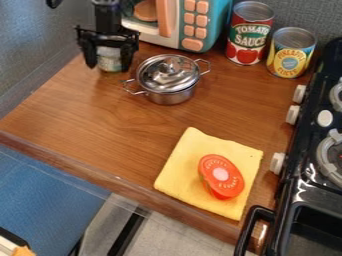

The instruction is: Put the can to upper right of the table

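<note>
At the upper left of the table, the black gripper [109, 54] hangs down over a small can [109, 62] with a pale label. The gripper's black parts cover the can's top and stand close on both sides of it; whether it grips the can cannot be told. The can looks upright. Two larger cans stand side by side at the upper right of the wooden table [87, 120]: a red and green tomato can [250, 36] and a yellow and blue pineapple can [290, 54].
A lidded silver pot [168, 82] stands just right of the gripper. Behind it is a teal toy microwave [194, 25]. A yellow cloth [180, 170] with a red-orange tomato half [221, 176] on it lies near the front edge. The black stove [314, 185] borders the table's right side.
</note>
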Robot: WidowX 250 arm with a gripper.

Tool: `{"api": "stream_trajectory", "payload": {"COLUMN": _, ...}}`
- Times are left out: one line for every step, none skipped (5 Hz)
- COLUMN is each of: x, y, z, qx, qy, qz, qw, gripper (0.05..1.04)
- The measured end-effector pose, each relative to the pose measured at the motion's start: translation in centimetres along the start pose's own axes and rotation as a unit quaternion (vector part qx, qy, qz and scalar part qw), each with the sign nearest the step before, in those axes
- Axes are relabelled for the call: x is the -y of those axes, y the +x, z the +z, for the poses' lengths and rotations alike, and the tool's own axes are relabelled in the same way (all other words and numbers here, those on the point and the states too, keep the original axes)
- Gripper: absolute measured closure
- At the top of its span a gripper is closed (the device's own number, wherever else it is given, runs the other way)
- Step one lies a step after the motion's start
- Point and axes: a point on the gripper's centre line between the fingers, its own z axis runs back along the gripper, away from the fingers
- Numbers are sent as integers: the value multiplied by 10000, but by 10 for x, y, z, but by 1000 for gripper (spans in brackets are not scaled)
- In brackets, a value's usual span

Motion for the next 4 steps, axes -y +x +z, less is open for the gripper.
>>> {"api": "stream_trajectory", "payload": {"x": 1, "y": -1, "z": 6, "qx": 54, "qy": -35, "qz": -184, "qw": 9998, "gripper": 83}}
{"api": "stream_trajectory", "payload": {"x": -1, "y": -6, "z": 35, "qx": 391, "qy": -40, "qz": -379, "qw": 9985, "gripper": 83}}
{"api": "stream_trajectory", "payload": {"x": -1, "y": -15, "z": 41, "qx": 362, "qy": -31, "qz": -663, "qw": 9971, "gripper": 83}}
{"api": "stream_trajectory", "payload": {"x": -7, "y": -24, "z": 50, "qx": 357, "qy": 138, "qz": -885, "qw": 9953, "gripper": 83}}
